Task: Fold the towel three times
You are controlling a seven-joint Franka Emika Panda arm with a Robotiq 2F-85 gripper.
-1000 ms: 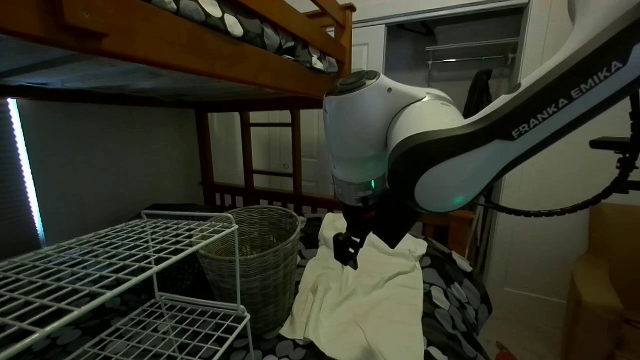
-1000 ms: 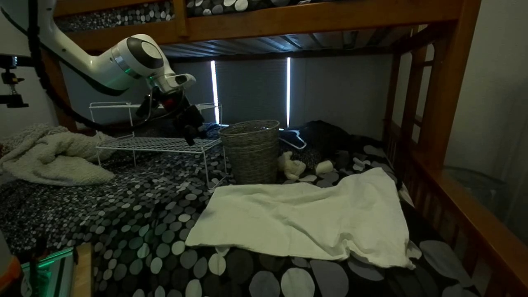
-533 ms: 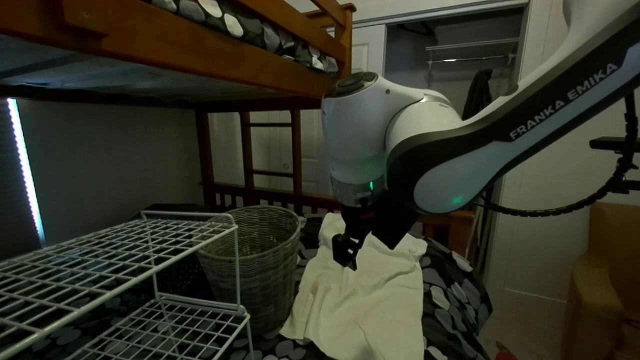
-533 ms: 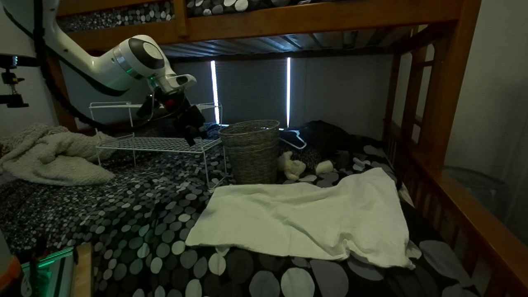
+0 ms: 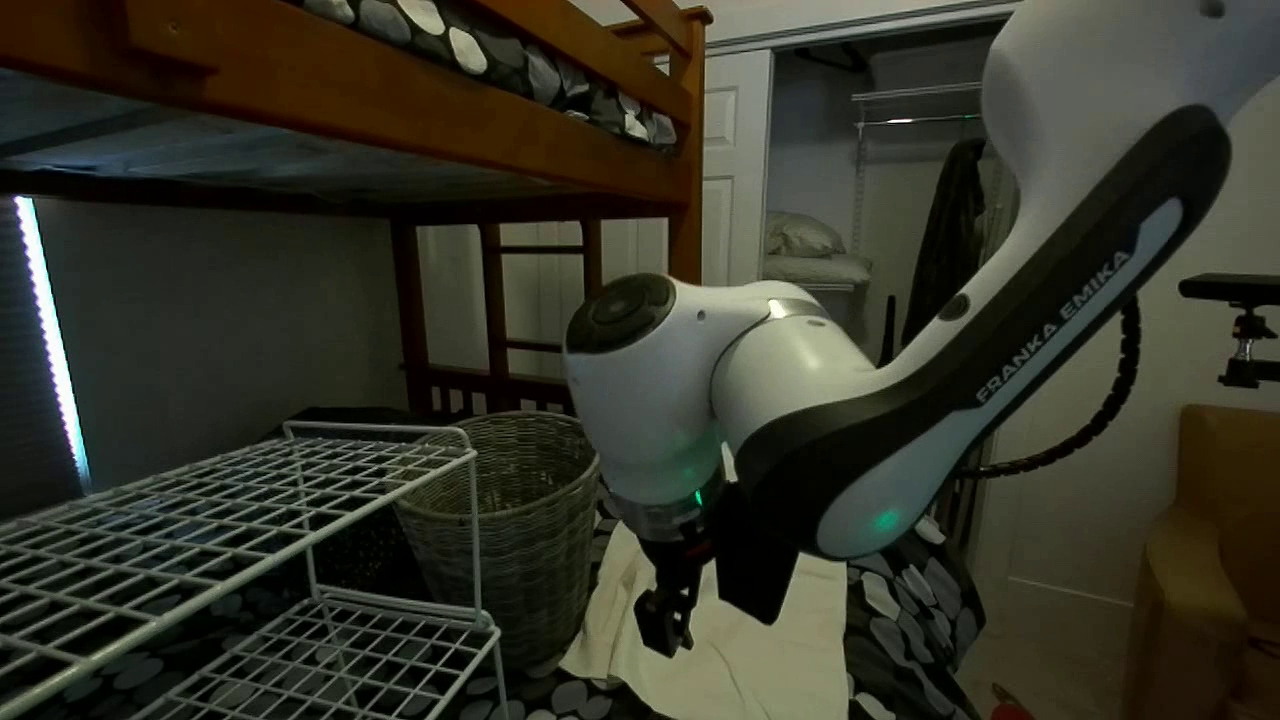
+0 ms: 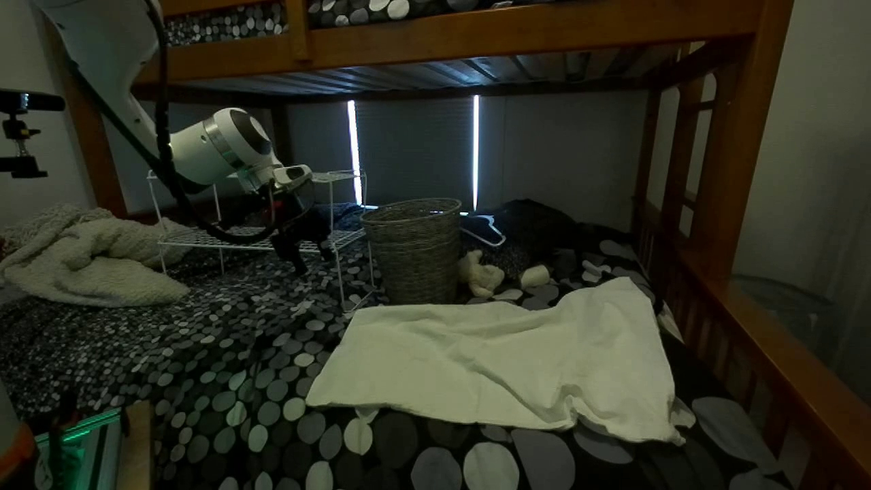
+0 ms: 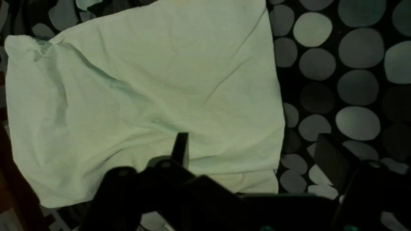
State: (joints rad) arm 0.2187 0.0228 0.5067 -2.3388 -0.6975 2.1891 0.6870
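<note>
Gripper (image 7: 253, 140) has descended, jaws apart and empty, toward the edge of the towel (image 7: 199, 73) farthest from the bed end rail (image 6: 782, 354); likely alignment for folding.

The towel (image 6: 503, 361) is matt cloth, the basket (image 6: 416, 262) rough wicker.

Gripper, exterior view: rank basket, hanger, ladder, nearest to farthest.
In an exterior view, rightward from the gripper:
1. Basket: next along.
2. Hanger: just past the basket.
3. Ladder: far right of the picture.
</note>
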